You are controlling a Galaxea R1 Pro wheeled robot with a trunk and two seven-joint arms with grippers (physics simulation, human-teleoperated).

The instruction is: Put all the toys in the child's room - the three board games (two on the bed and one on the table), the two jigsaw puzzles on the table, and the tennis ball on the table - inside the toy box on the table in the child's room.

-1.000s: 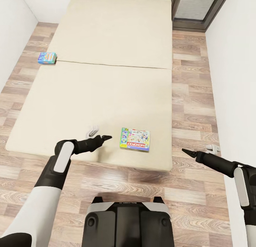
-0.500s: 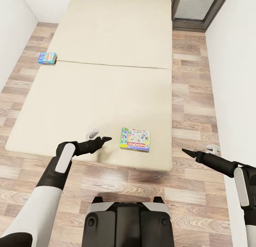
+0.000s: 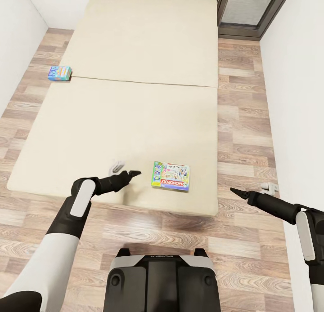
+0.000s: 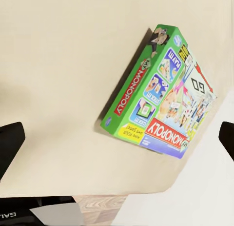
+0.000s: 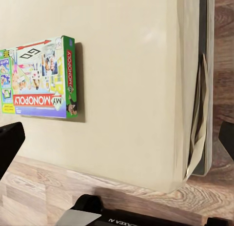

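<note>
A green Monopoly board game (image 3: 171,176) lies flat near the front edge of the cream bed (image 3: 135,114); it also shows as the Monopoly box (image 4: 161,99) and the same box (image 5: 39,84) in the wrist views. A smaller blue board game (image 3: 60,73) rests at the bed's left edge, farther back. My left gripper (image 3: 127,169) hovers open just left of the Monopoly box, with nothing between its fingertips (image 4: 10,140). Right of the bed, over the floor, my right gripper (image 3: 247,189) is open and holds nothing.
Wood floor (image 3: 243,136) runs along both sides of the bed. White walls close in at left and right. A glass door (image 3: 252,8) stands at the back right. My base (image 3: 162,280) is at the bed's foot.
The left arm has shifted very slightly; the games, the right arm and the view have stayed put.
</note>
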